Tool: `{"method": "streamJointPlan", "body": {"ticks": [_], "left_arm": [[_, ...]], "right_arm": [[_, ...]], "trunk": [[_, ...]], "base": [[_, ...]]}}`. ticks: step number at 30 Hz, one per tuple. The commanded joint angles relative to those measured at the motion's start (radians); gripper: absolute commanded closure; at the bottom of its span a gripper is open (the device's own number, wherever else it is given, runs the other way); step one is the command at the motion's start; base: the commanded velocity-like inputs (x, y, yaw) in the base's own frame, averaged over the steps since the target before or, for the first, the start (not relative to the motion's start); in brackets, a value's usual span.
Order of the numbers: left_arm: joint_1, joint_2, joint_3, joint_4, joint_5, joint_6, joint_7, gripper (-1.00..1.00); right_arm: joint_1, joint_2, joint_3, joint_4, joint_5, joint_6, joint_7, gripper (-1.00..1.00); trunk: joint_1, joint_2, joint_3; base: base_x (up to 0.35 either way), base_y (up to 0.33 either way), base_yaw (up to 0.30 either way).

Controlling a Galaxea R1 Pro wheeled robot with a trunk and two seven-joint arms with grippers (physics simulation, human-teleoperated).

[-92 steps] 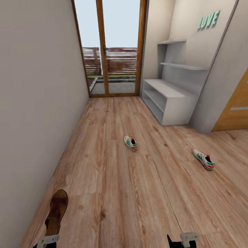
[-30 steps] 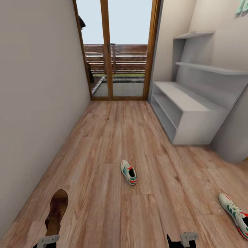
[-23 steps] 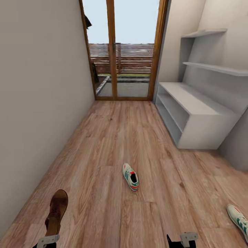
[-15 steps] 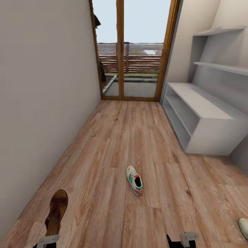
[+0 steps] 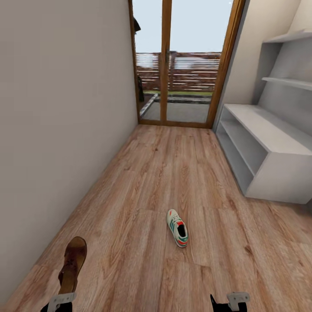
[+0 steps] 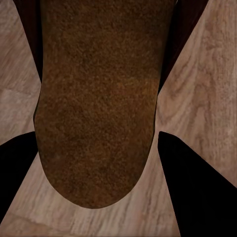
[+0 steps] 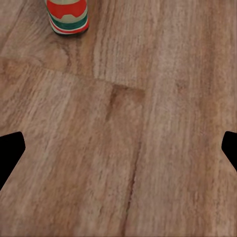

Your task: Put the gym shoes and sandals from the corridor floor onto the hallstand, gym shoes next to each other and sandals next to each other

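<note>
wood plank floor (image 5: 143, 195), 1 gym shoe (image 5: 177, 227) on it

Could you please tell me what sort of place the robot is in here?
Most likely a home entrance corridor: wood-plank floor, a glazed wooden door at the far end, a grey shoe rack along one wall, and a gym shoe on the floor.

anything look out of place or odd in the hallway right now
One gym shoe lies alone in the middle of the wood floor, angled across the planks, while the grey shoe rack has nothing visible on it. A brown sandal is carried in the left gripper. Nothing looks spilled or damaged.
</note>
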Motion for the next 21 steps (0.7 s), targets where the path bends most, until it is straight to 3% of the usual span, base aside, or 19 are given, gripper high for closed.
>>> {"method": "streamJointPlan", "body": {"ticks": [1,4,5,6,8,9,15,21], "left_arm": [[-0.002,-0.001,0.008,-0.002,-0.008,-0.002,-0.006,1.00],[-0.020,-0.002,0.006,-0.011,-0.009,0.003,-0.006,1.00],[-0.091,-0.003,0.004,-0.014,-0.013,0.037,-0.007,1.00],[-0.105,-0.003,0.003,-0.014,-0.014,0.050,-0.007,1.00],[-0.190,-0.005,0.003,-0.017,-0.035,0.169,-0.008,1.00],[-0.208,-0.006,0.003,-0.018,-0.040,0.189,-0.008,1.00],[-0.239,-0.006,0.002,-0.021,-0.050,0.217,-0.008,1.00],[-0.239,-0.004,-0.021,-0.020,-0.051,0.220,-0.009,1.00]], "right_arm": [[0.000,0.000,-0.004,0.000,0.003,-0.003,0.002,-1.00],[0.000,0.001,-0.013,-0.006,0.003,-0.003,0.003,-1.00],[-0.001,0.004,-0.017,-0.033,0.003,-0.001,0.003,-1.00],[-0.001,0.005,-0.017,-0.044,0.003,0.000,0.003,-1.00],[-0.003,0.026,-0.017,-0.146,0.004,0.014,0.002,-1.00],[-0.003,0.031,-0.017,-0.172,0.004,0.027,0.002,-1.00],[-0.004,0.037,-0.021,-0.224,0.005,0.111,0.003,-1.00],[-0.004,0.036,-0.021,-0.230,0.007,0.137,0.005,-1.00]], "trunk": [[0.000,0.000,-0.001],[0.000,0.000,-0.001],[0.000,0.000,-0.001],[0.000,0.000,-0.001],[0.000,0.000,-0.001],[0.000,0.000,-0.001],[0.000,0.000,-0.001],[0.000,0.000,-0.001]], "base": [[0.001,0.000,0.022],[0.000,0.000,0.011],[0.000,0.000,0.003],[0.000,0.000,0.002],[0.000,0.000,0.001],[0.000,0.000,0.000],[0.000,0.000,0.000],[0.000,0.000,0.000]]}}
